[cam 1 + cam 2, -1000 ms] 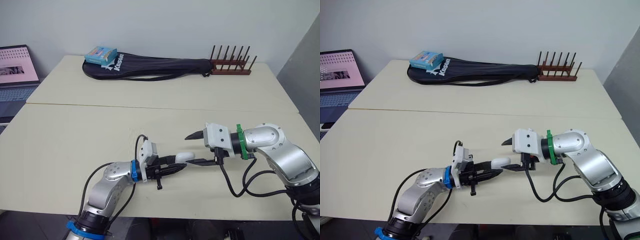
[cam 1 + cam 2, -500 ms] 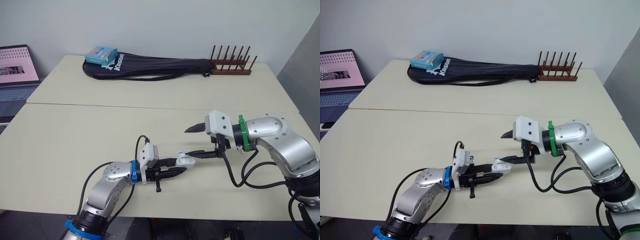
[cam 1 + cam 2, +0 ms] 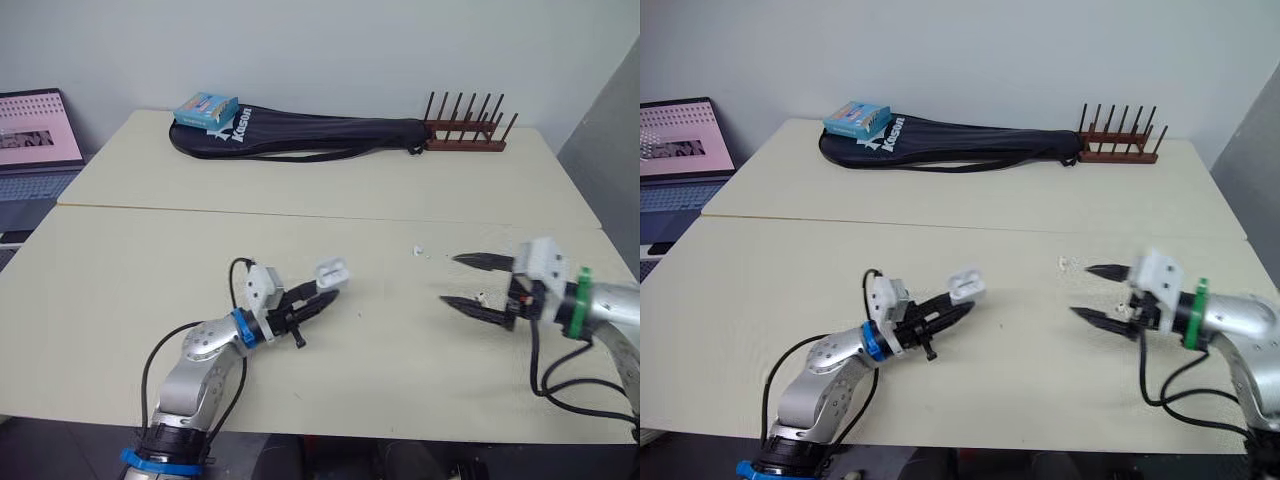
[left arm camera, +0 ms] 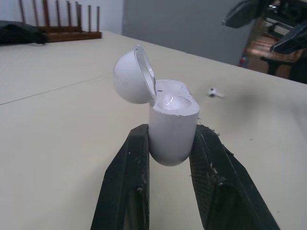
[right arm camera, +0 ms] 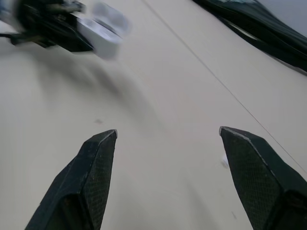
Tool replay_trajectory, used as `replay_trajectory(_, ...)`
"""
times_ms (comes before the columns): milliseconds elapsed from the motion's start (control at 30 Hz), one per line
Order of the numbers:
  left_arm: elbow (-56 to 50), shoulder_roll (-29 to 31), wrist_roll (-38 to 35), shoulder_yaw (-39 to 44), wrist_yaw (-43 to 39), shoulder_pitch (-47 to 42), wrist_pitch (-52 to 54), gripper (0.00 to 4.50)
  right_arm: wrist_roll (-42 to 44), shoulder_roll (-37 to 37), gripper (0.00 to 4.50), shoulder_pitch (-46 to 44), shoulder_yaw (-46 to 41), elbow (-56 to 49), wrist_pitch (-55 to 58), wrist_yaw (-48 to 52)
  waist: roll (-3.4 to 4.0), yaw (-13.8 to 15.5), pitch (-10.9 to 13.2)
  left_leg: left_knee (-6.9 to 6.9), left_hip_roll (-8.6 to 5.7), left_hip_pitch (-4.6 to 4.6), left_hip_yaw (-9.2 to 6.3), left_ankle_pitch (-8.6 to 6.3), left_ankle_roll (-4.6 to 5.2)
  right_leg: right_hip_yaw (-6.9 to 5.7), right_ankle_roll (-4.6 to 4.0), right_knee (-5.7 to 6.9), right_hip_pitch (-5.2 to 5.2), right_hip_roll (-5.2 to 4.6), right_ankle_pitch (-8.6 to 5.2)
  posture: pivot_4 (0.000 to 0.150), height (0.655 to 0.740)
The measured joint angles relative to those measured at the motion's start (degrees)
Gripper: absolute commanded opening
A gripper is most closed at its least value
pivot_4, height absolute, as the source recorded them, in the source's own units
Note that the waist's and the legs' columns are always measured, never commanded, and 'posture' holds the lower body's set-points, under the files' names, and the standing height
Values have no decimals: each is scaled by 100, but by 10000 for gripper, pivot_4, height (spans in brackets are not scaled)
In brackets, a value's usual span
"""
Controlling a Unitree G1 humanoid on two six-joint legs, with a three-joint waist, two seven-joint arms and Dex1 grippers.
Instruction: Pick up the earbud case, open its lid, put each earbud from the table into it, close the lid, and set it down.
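Progress stands at two steps done: our left jaws are clamped on the body of the earbud case (image 4: 170, 122), which is held clear of the table (image 3: 150, 260) with its lid (image 4: 133, 74) swung back. Our right jaws are spread wide and empty, low over the table and well apart from the case, with a small white earbud (image 4: 214, 92) lying near them. Loading the earbuds, closing the lid and setting the case down all remain, we judge.
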Motion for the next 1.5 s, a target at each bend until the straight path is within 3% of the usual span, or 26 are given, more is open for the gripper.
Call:
replay_trajectory(167, 14, 38, 5, 341, 273, 328, -78, 7985, -269, 203, 35568, 1422, -799, 470, -642, -254, 4, -5, -2, -3, 0, 7, 6, 0, 0, 6, 1, 2, 3, 1, 0, 1500, 7087)
replay_trajectory(300, 14, 32, 85, 375, 410, 399, -206, 7985, -387, 280, 44243, 2104, -1086, 878, -1117, -312, 3, -15, -1, -3, -2, 45, 13, 0, -1, 13, 2, 0, 39, 1, -2, 1500, 7087)
replay_trajectory(367, 40, 16, 104, 456, 535, 392, -250, 7985, -435, 327, 45000, 2324, -1224, 1212, -1302, -321, -2, -22, 3, -12, -2, 90, 28, -2, -1, 27, 0, -6, 78, 1, -7, 1500, 7087)
replay_trajectory(533, 137, 7, 128, 535, 709, 327, -333, 7985, -439, 338, 45000, 2273, -1239, 1451, -1458, -357, 0, -64, 2, -11, -1, 101, 57, -2, 0, 56, 4, -5, 77, 3, -11, 1500, 7087)
replay_trajectory(700, 225, 22, 146, 597, 739, 289, -412, 7985, -387, 350, 45000, 1777, -947, 1111, -1196, -576, -1, -67, 3, -11, 3, 99, 61, -2, -1, 59, -1, -4, 72, 5, -8, 1500, 7087)
replay_trajectory(900, 328, 28, 202, 578, 733, 199, -444, 7985, -561, 1215, 45000, -79, 563, 535, -218, -1585, -2, -109, 4, -11, 5, 92, 55, -1, -2, 54, -2, 2, 64, 8, -7, 1500, 7087)
replay_trajectory(1200, 427, 50, 258, 553, 712, 99, -453, 7985, -1418, 2313, 45000, -1766, 1619, 2096, 439, -2950, -5, -15, 6, -14, 4, 78, 56, -6, -4, 50, 1, 3, 47, 0, -8, 1500, 7087)
replay_trajectory(1500, 430, 31, 350, 510, 718, 75, -457, 7985, -1752, 3097, 45000, -2617, 1696, 3238, 665, -4132, -4, -35, 6, -15, 7, 76, 68, -6, -3, 58, 1, 11, 34, 1, -8, 1500, 7087)
